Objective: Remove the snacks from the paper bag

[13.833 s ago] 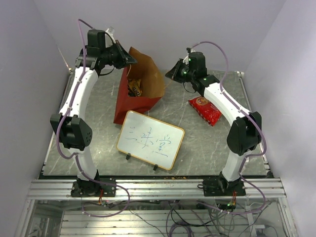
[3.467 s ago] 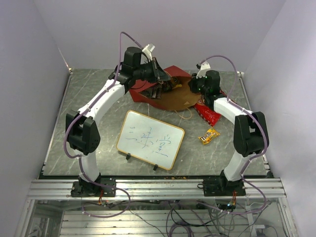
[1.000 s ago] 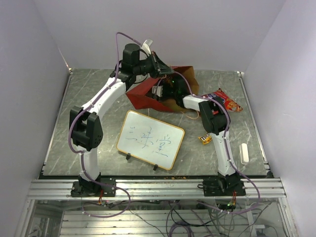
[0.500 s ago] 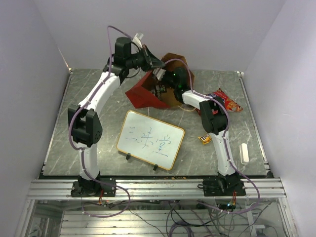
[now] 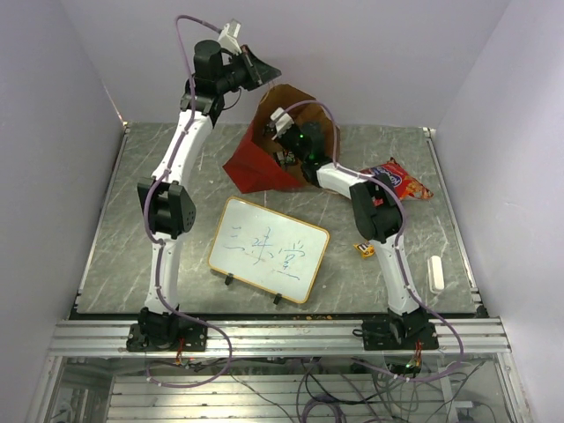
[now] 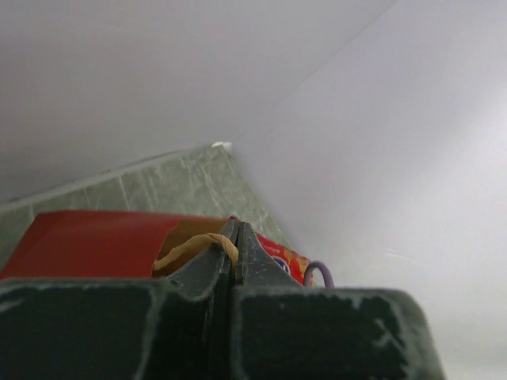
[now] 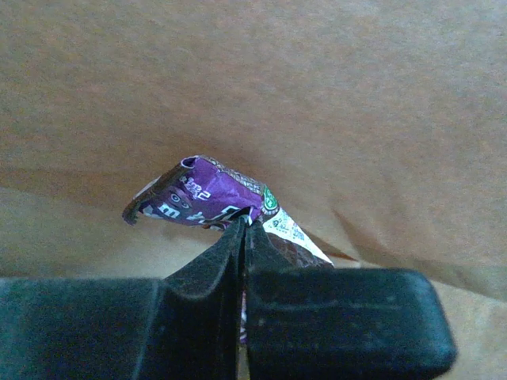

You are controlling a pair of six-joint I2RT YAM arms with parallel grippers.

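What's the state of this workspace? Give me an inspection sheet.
Surface: grey marbled tabletop, metal-framed.
Job's things: red paper bag with brown kraft inside, held up by its mouth; purple candy packet inside it; red crinkly chip bag and small yellow candy packet out on the table.
Clutter: gold-framed whiteboard; small white oblong block.
Grippers: left gripper shut at the bag's string handle; right gripper shut on the purple packet, inside the bag.
Cables: purple cables along both arms.
Surroundings: pale lilac walls.

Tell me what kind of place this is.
Probably a robot lab test cell: plain walls box in a table, left arm and right arm are bolted to an aluminium rail, loose cables hang below.
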